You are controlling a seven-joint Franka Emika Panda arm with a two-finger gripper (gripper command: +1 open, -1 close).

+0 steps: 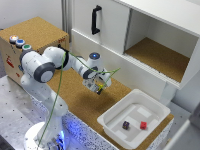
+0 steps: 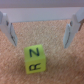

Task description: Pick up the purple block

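The purple block (image 1: 126, 124) is a tiny dark cube lying inside the white tray (image 1: 116, 115) at the exterior view's lower right, next to a red cube (image 1: 143, 125). My gripper (image 1: 98, 86) hovers low over the cork surface, well to the exterior view's left of the tray and apart from the purple block. In the wrist view my gripper (image 2: 40, 36) is open, its fingers (image 2: 9, 30) spread wide with nothing held. A yellow-green lettered block (image 2: 35, 59) lies on the cork just beyond the fingertips. The purple block is out of the wrist view.
A cardboard box (image 1: 35, 35) with coloured buttons stands at the exterior view's left. Behind the cork strip rises a white cabinet (image 1: 115, 25) with a black handle (image 1: 95, 19) and an open compartment (image 1: 160, 55). A green cable (image 1: 60, 85) hangs along the arm.
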